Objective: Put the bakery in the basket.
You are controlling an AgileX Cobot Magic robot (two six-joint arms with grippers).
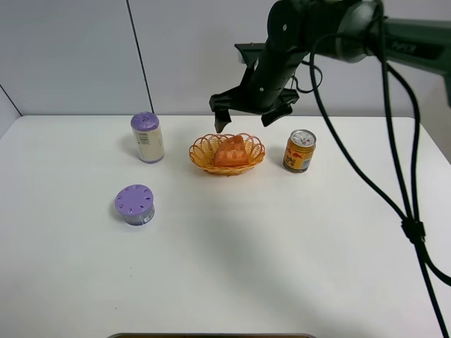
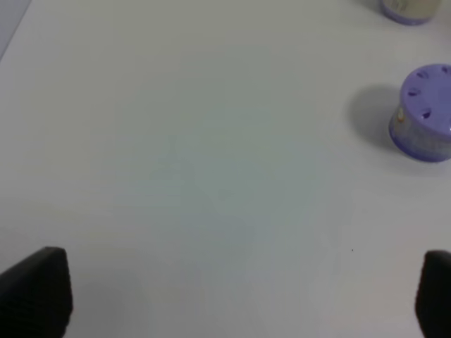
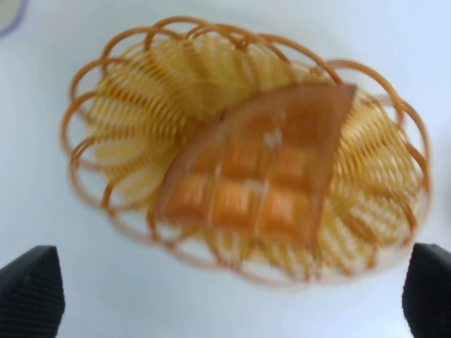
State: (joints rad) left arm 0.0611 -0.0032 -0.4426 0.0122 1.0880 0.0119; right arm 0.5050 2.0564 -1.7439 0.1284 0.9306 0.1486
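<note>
The bakery (image 1: 231,151), an orange-brown waffle wedge with square dents, lies inside the basket (image 1: 199,151), an oval orange-yellow wicker basket at the table's far middle. The right wrist view shows the bakery (image 3: 261,169) resting flat in the basket (image 3: 91,105), slightly blurred. My right gripper (image 1: 246,118) hangs open and empty just above and behind the basket; its two fingertips (image 3: 28,289) stand wide apart on either side of it, touching nothing. My left gripper (image 2: 236,296) is open and empty over bare table, out of the exterior view.
A yellow-red drink can (image 1: 299,151) stands right of the basket. A tall purple-lidded container (image 1: 146,137) stands left of it, and a short purple-lidded one (image 1: 134,204) sits nearer the front left, also in the left wrist view (image 2: 426,113). Black cables (image 1: 394,176) hang at the right.
</note>
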